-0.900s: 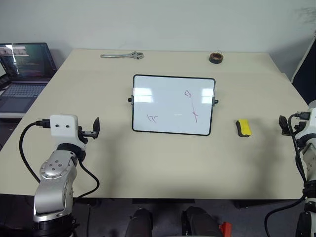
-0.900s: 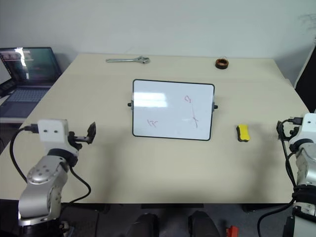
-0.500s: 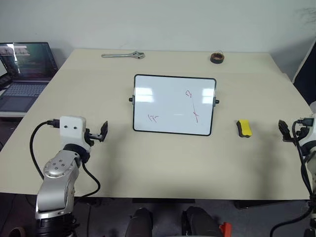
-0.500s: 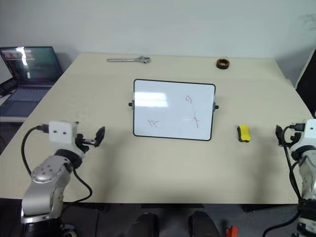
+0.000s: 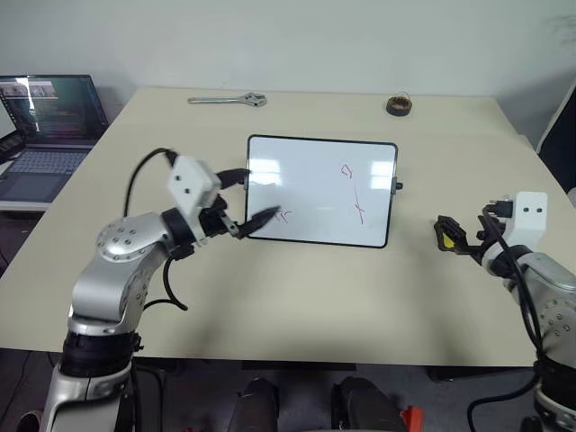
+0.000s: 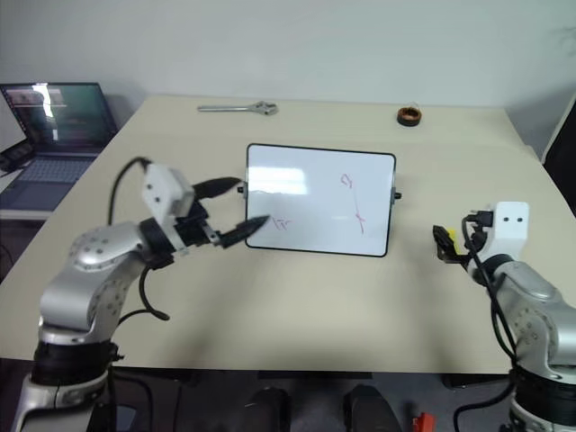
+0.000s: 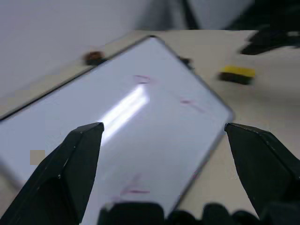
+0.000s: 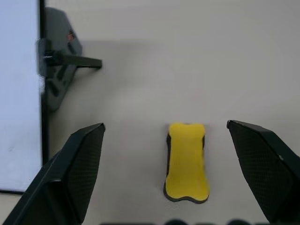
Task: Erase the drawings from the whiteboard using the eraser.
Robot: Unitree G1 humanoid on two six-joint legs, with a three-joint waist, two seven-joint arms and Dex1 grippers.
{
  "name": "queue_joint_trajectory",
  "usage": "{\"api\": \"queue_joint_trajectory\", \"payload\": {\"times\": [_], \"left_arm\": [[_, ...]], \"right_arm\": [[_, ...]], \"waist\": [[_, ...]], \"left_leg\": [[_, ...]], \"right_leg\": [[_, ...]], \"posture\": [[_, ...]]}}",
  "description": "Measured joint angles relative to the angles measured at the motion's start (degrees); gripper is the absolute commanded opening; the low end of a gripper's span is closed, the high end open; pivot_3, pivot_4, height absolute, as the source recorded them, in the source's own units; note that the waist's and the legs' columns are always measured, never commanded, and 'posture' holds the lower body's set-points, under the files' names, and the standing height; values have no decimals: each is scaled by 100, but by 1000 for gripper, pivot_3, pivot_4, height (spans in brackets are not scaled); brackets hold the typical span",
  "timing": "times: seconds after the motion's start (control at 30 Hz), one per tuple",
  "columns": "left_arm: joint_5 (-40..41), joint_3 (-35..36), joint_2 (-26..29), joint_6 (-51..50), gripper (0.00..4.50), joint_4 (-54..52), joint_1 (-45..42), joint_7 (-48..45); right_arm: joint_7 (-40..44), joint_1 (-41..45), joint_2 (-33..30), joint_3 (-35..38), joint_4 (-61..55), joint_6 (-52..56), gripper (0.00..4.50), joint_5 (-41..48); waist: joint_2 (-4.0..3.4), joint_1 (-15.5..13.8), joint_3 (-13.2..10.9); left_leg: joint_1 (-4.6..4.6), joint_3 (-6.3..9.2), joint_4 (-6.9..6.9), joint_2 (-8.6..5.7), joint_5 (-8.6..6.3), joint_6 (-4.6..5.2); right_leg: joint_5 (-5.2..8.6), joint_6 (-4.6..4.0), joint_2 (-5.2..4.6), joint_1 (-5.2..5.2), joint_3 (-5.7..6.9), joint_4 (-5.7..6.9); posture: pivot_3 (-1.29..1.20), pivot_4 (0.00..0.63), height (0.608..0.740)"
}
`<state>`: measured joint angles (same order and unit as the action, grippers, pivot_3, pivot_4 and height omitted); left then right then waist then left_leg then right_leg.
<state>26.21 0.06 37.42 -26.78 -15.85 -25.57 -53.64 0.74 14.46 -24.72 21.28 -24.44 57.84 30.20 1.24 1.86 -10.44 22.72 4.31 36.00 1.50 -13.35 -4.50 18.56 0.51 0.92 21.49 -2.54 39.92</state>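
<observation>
Approaching eraser [image 8: 187, 161]: open R gripper [image 8: 180, 176]

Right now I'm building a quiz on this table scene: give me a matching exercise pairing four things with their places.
Things:
1. eraser
2. wrench
3. tape roll
4. laptop

Places:
A. far edge, on the robot's right
B. off the table, on the robot's left
C. before the open right gripper
D. far edge, on the robot's left

Pairs: 1-C, 2-D, 3-A, 4-B

An office or lab: plain beige table [image 5: 297, 288], open laptop [image 5: 45, 121] alongside, wrench [image 5: 227, 100], bare white wall.
</observation>
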Motion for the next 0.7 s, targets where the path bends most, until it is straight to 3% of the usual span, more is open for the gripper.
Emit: {"api": "queue_joint_trajectory", "payload": {"times": [0.23, 0.7], "left_arm": [[140, -697, 85, 7, 4500, 425, -485, -1304], [-145, -710, 79, 298, 4500, 896, -441, -1439]], "right_arm": [[-333, 269, 277, -508, 604, -392, 4486, -711], [-231, 465, 575, -832, 1711, -1367, 4486, -1509]], "waist": [[-2, 53, -1], [-4, 50, -2]], "left_leg": [[6, -2, -3, 6, 0, 2], [16, -4, -2, 5, 0, 2]], "right_leg": [[0, -3, 10, 16, -3, 5], [0, -3, 8, 26, -6, 6]], "posture": [[0, 150, 740], [0, 150, 740]]}}
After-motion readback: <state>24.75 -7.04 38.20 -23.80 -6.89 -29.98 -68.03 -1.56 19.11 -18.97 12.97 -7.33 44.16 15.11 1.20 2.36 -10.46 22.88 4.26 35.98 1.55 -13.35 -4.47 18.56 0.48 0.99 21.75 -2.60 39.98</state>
